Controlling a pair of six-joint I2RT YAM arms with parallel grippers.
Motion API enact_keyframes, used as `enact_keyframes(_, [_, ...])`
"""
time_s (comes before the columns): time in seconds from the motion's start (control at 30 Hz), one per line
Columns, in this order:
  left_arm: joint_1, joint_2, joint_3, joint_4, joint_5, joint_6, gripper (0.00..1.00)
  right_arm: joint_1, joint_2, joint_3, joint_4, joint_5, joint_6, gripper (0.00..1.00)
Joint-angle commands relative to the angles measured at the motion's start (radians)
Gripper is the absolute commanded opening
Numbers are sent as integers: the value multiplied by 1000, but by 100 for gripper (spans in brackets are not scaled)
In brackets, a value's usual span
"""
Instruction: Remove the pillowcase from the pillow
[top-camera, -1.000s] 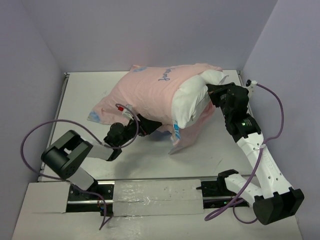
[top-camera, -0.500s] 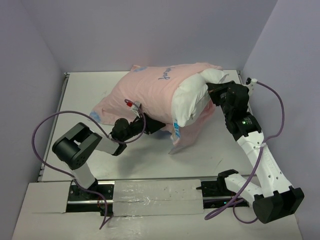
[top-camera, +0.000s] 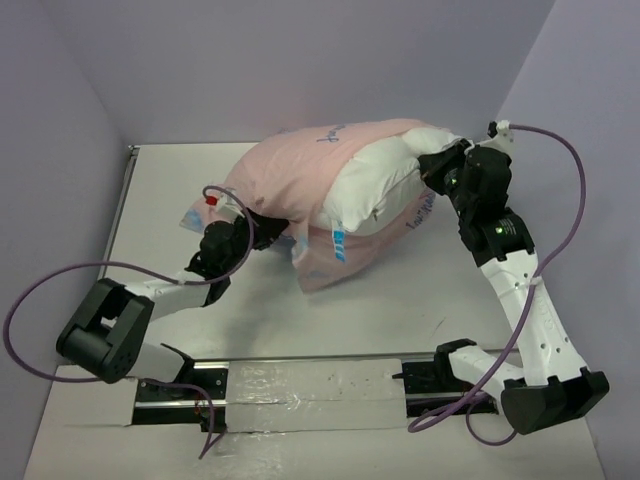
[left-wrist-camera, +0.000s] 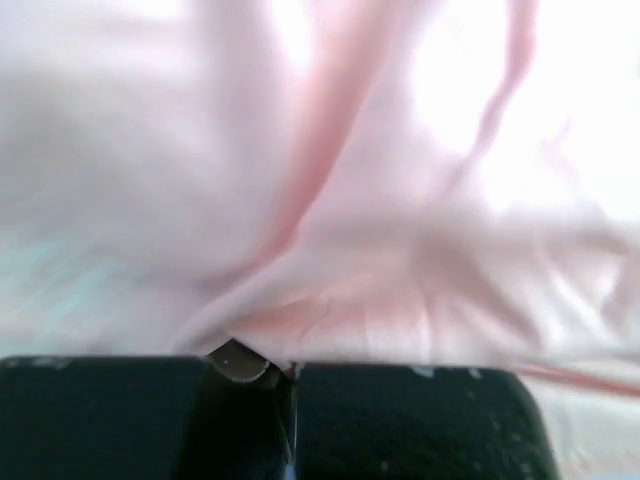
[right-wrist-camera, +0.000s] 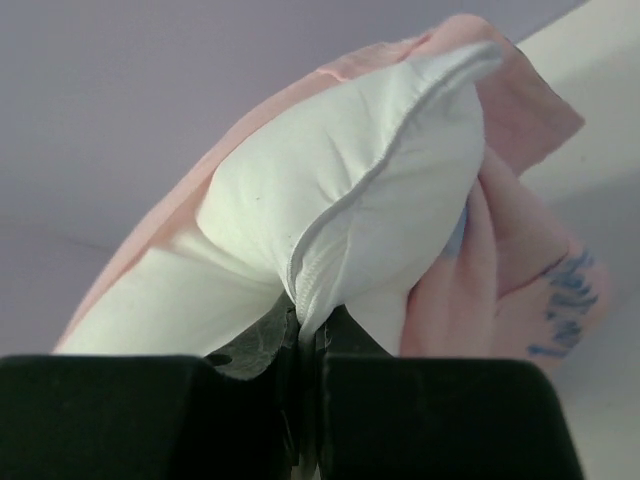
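Observation:
The pale pink pillowcase (top-camera: 295, 175) lies bunched over the left part of the plump white pillow (top-camera: 375, 185) at the back of the table. The pillow's bare right end sticks out of the cover's open mouth. My left gripper (top-camera: 258, 225) is at the cover's near left edge, shut on a fold of the pillowcase (left-wrist-camera: 330, 300), whose pink cloth fills the left wrist view. My right gripper (top-camera: 428, 170) is shut on the seam at the exposed corner of the pillow (right-wrist-camera: 340, 200), holding that end up. A loose flap with blue print (top-camera: 335, 250) hangs below.
Purple walls close in the white table (top-camera: 420, 300) at the back and on both sides. A metal rail (top-camera: 300, 375) runs along the near edge between the arm bases. Purple cables (top-camera: 40, 290) loop beside each arm.
My left gripper went from open to shut on the pillowcase's edge, and that arm swung left. The right arm raised the pillow's end up and back, and the whole bundle shifted.

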Motion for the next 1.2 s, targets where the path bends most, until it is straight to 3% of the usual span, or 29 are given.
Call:
enact_keyframes(0.0, [112,-34,40,-328,-253,30,0,-39,-6,166,108,-35,-262,0])
enact_keyframes(0.27, [395,156,132,-476,-132,-90,0,-73,57,317,72,-130,-329,0])
enact_keyframes(0.4, [402,259,243,-572,-107,-99,0,-74,71,285,83,-288,-339,0])
enact_keyframes(0.57, [403,314,400,-672,-93,-77,0,-45,80,52,222,-698,-299,0])
enact_keyframes(0.73, [394,310,527,-847,-144,-36,2,100,31,-96,253,-623,-323,0])
enact_keyframes(0.87, [330,190,553,-1002,-283,44,51,117,16,-139,238,-589,-310,0])
enact_keyframes(0.93, [248,104,588,-1141,-367,96,59,121,-7,-154,243,-537,-304,0])
enact_keyframes(0.97, [217,54,605,-1195,-460,105,92,121,-12,-154,233,-518,-299,0])
enact_keyframes(1.0, [184,29,619,-1244,-489,129,99,119,-15,-153,226,-492,-291,0])
enact_keyframes(1.07, [92,-17,657,-1378,-561,116,99,122,-14,-159,221,-485,-277,0])
enact_keyframes(1.17, [-10,-153,671,-1457,-619,124,99,122,9,-163,230,-481,-250,0])
